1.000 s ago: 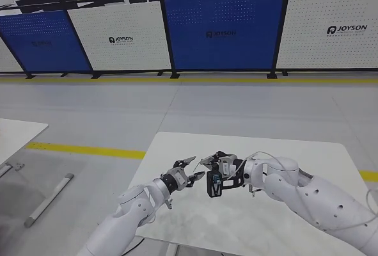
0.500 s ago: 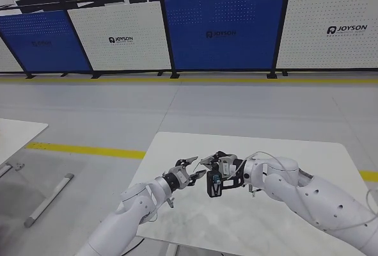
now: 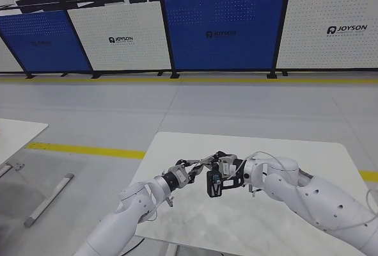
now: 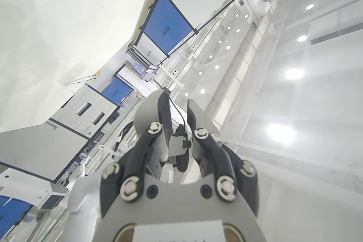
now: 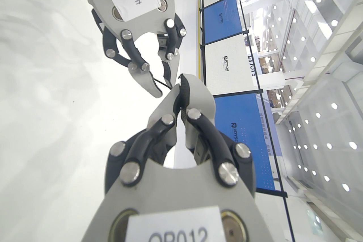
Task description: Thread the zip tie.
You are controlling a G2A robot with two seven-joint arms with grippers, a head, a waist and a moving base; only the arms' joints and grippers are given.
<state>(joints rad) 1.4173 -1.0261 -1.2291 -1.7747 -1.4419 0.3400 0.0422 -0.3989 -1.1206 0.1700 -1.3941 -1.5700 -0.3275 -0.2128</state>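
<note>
Black zip tie [image 5: 162, 84] clamped in the closed right pincer [image 5: 181, 84], its strand running through the narrowly open left pincer [image 5: 163, 89] over the table [image 3: 291, 153].

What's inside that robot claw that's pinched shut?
A thin black plastic zip tie; the right gripper is shut on it. Its free end pokes out; the pinched part is hidden.

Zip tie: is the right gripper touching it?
Touching. Right wrist view: the right gripper is shut on the zip tie, whose strand pokes out.

White table [image 3: 284, 146], faintly marbled top.
</note>
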